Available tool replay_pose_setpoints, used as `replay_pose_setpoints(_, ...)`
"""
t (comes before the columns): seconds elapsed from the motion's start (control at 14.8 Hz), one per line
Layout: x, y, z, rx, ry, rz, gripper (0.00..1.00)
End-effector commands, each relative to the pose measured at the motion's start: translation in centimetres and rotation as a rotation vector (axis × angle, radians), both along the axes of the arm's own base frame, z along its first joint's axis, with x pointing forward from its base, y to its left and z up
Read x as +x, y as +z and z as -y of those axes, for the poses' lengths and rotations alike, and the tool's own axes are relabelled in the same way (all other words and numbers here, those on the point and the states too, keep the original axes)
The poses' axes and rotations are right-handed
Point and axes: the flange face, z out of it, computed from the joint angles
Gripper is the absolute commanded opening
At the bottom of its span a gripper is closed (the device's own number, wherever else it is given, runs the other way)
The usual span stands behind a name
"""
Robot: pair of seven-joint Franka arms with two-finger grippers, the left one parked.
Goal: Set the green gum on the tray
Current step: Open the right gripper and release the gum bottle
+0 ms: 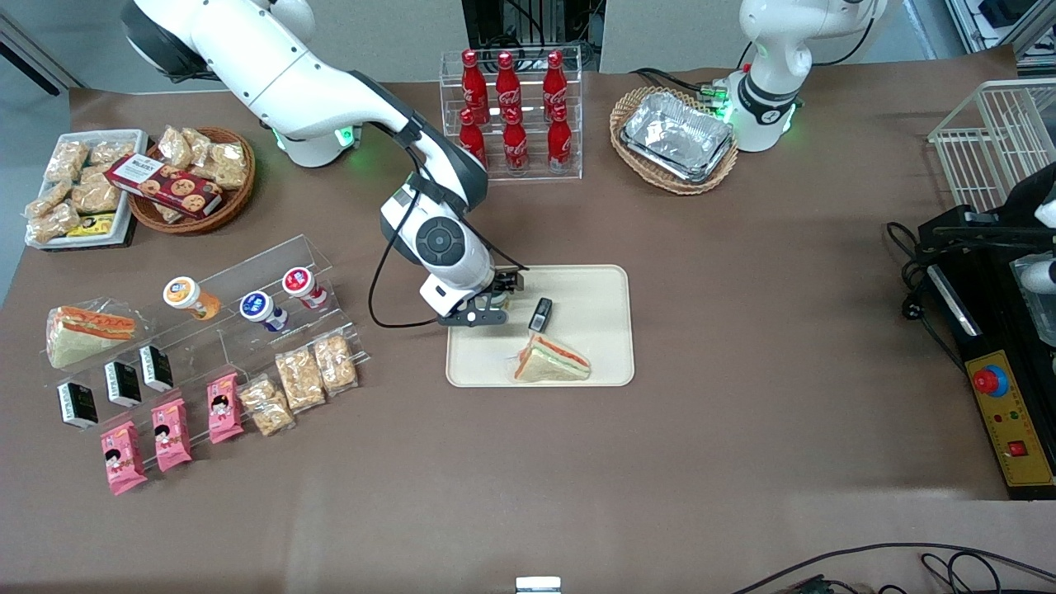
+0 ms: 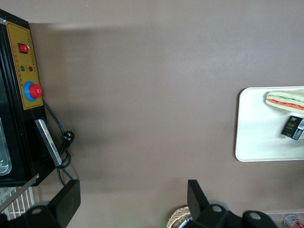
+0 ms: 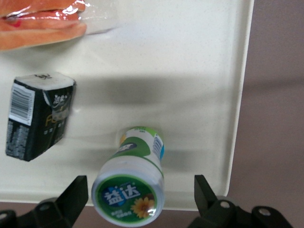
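Note:
The green gum (image 3: pixel 129 192), a small bottle with a green-and-white lid and green-yellow body, stands on the cream tray (image 3: pixel 190 71) close to its rim. My right gripper (image 3: pixel 140 184) is open right above it, one finger on each side of the lid, with gaps on both sides. In the front view the gripper (image 1: pixel 493 312) hangs over the tray (image 1: pixel 594 305) at the edge toward the working arm's end, and largely hides the gum.
A black packet (image 3: pixel 38 116) (image 1: pixel 540 313) and a wrapped sandwich (image 3: pixel 42 21) (image 1: pixel 553 363) also lie on the tray. An acrylic shelf with orange- (image 1: pixel 183 293), blue- (image 1: pixel 258 307) and red-lidded (image 1: pixel 299 283) bottles stands toward the working arm's end. A cola rack (image 1: pixel 511 111) stands farther from the camera.

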Motion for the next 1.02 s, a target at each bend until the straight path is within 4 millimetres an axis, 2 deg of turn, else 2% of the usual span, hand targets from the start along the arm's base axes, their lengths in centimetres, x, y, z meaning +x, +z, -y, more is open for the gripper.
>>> replay_pose_setpoints(0.0,1.2,1.1,0.4,0.001,-0.018,0.038,1.0)
replay_pose_setpoints(0.2,1.7,4.0,1.1,-0.01,-0.01,0.059,1.0)
replay_pose_setpoints(0.27,2.5,5.4,2.2,-0.018,-0.027,0.061,1.0)
replay_pose_setpoints(0.41,2.5,9.1,3.2,-0.048,0.006,0.058,1.0)
replay_pose_setpoints(0.61,3.8,14.7,7.3,-0.04,0.026,0.047,1.0)
replay_pose_setpoints(0.81,5.2,19.9,13.5,-0.04,0.033,0.036,1.0)
replay_pose_setpoints(0.95,4.9,23.0,16.9,-0.051,0.058,0.024,1.0)
